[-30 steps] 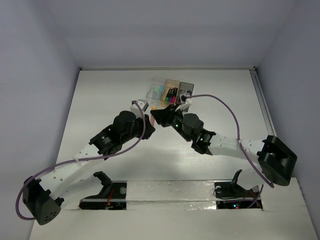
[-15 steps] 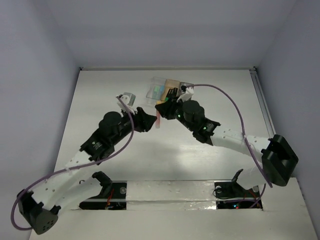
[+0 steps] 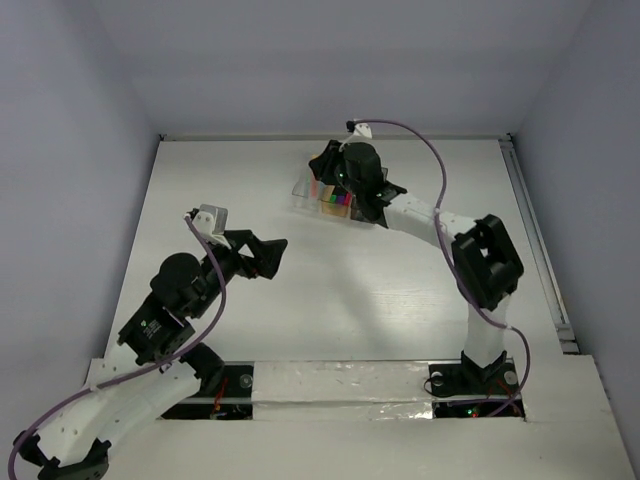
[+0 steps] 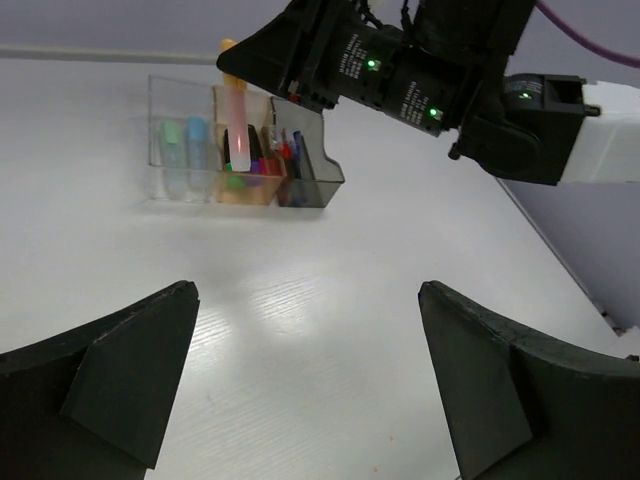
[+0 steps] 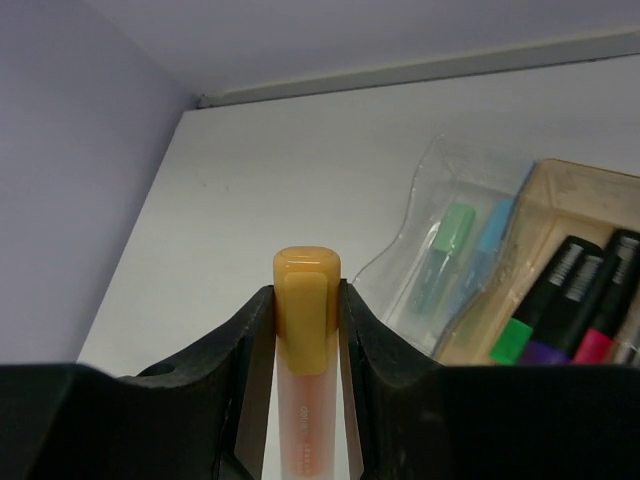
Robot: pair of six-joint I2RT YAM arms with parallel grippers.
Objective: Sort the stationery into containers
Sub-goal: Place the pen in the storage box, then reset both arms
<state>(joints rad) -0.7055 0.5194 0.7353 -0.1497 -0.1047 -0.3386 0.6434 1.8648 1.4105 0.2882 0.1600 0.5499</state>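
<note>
1. From above, the containers (image 3: 305, 188) are mostly hidden by the right arm (image 3: 420, 212).
2. An orange-capped marker (image 4: 238, 120) is clamped in the right gripper's (image 5: 305, 320) jaws, seemingly over the clear box.
3. The left gripper's (image 4: 310, 350) jaws are held wide.

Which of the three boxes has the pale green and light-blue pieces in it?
The clear box, at the end of the row farthest from the dark grey box. The tan-orange box in the middle holds black markers instead.
</note>
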